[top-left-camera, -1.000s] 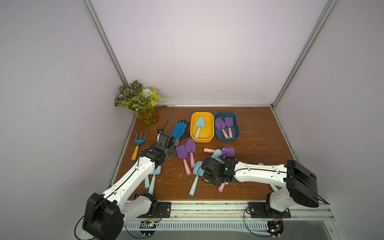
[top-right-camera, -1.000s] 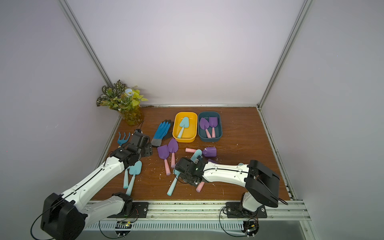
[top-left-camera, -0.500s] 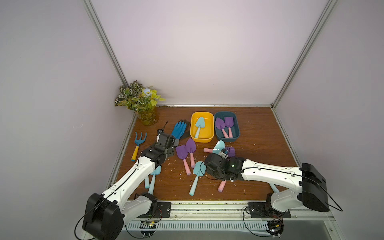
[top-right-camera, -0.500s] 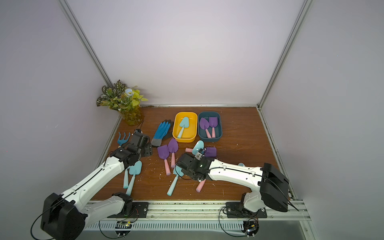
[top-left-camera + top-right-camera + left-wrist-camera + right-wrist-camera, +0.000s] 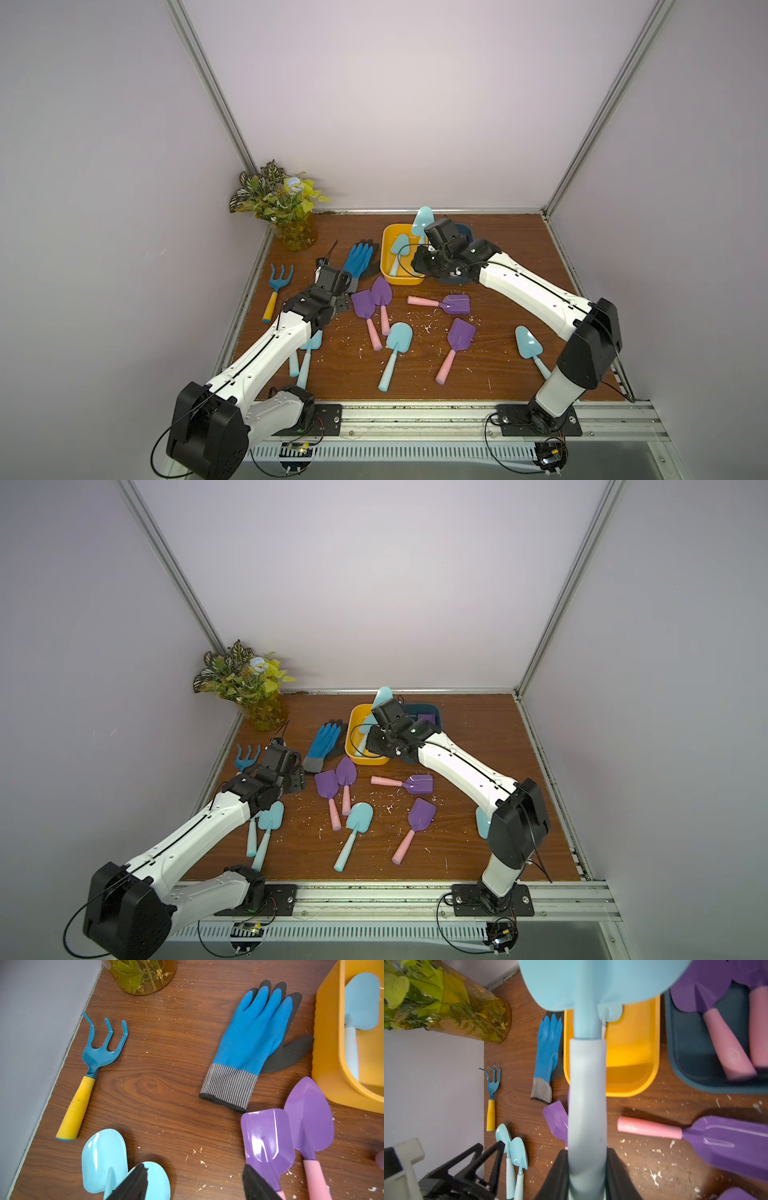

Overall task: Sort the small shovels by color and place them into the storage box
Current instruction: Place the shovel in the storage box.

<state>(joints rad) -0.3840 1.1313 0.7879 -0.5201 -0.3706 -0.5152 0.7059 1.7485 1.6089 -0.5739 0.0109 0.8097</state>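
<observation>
While I was hunting for lettering, the only mark I found is in the right wrist view: a small round stamp pressed into the pink handle of a boxed purple shovel (image 5: 708, 1138), too blurry to read. Same view, the right end effector (image 5: 587, 1159) is clamped tight on the handle of the held aqua shovel (image 5: 586, 1084). Its long axis runs straight out from the jaws, blade above the yellow box (image 5: 652, 1053). Just beside that sits the dark teal box (image 5: 679, 1064) with two boxed purple shovels (image 5: 724, 1049), handles side by side.

Left wrist view: the left end effector (image 5: 194, 1167) gapes wide with nothing in it, above bare table between a pair of aqua blades (image 5: 104, 1159) and a purple pair (image 5: 268, 1140). Beyond lie a blue rake (image 5: 99, 1053) and a blue glove (image 5: 251, 1039). A boxed aqua shovel (image 5: 361, 1001) lies in the yellow box.

Both top views: the held aqua shovel is raised at 12 o'clock of the table, blade toward 12, handle toward 6. The right arm (image 5: 528, 291) covers most of the dark teal box. The plant (image 5: 282, 203) is at 10 o'clock, the blue rake at 9. Near the middle lies a centre aqua shovel (image 5: 397, 340), blade toward 1. Out toward 4 o'clock are a square purple shovel (image 5: 460, 334) and a lone aqua shovel (image 5: 528, 343), its blade toward 11.
</observation>
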